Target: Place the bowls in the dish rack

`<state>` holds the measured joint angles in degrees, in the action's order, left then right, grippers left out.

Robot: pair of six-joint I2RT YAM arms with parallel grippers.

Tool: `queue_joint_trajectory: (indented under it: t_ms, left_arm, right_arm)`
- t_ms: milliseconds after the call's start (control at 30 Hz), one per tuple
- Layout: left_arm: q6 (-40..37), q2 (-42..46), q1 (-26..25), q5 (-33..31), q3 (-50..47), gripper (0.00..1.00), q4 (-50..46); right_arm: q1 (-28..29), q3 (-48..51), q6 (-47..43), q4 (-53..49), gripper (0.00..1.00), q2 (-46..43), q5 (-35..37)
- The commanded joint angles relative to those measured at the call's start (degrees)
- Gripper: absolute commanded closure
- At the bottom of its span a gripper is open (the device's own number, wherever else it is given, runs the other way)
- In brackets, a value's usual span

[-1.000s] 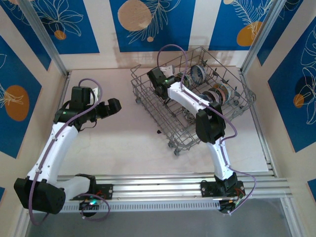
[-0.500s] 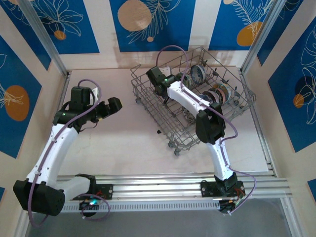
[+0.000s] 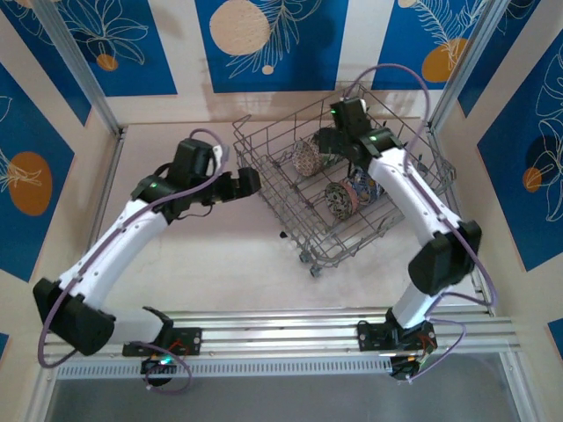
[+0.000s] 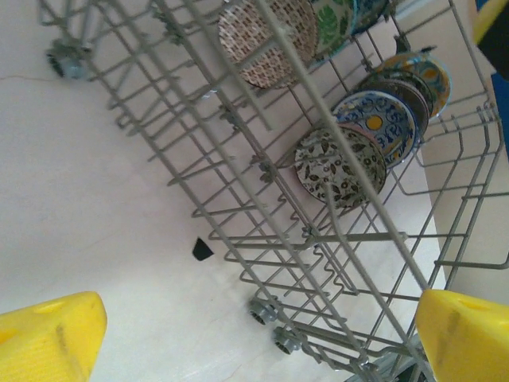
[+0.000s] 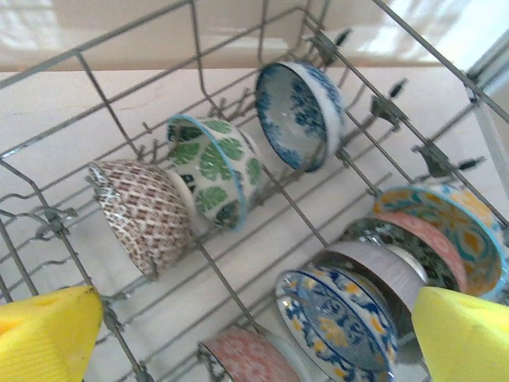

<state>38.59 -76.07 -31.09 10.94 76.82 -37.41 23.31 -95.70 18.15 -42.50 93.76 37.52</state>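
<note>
Inside grey wire dish rack [image 3: 268, 189]: painted ceramic bowls [image 5: 215, 171] on edge. Pale table [image 3: 202, 246] beneath, blue-patterned walls [image 3: 106, 44] behind. My left gripper [image 4: 258, 334], right gripper [image 5: 254, 334]: both agape.

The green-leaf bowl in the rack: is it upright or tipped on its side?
Tipped on its side: in the right wrist view the green-leaf bowl shows its rim steep, not level, beside the brown patterned bowl.
</note>
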Motion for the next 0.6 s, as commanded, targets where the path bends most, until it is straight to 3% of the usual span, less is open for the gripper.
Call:
queue_joint_trajectory:
  t_ms: [0,133,300,567]
  left_arm:
    - [0.0,-5.3,-4.2,-5.2,5.5,0.01,-0.1]
    - [-1.1,-13.3,-8.1,-10.7,13.5,0.01,-4.6]
    - [-1.2,-19.6,-9.2,-15.3,20.1,0.07,-9.8]
    - [-4.4,-27.2,-9.3,-16.5,28.6,0.31,-17.8]
  right_arm:
    - [-1.5,6.9,0.8,1.0,0.00,-3.8,-7.5]
    - [-4.8,13.9,1.0,1.9,0.00,-10.1,-10.7]
    - [-9.7,21.3,0.7,3.6,0.00,-16.9,-16.6]
    - [-17.6,27.8,-0.9,5.2,0.00,-21.9,-25.6]
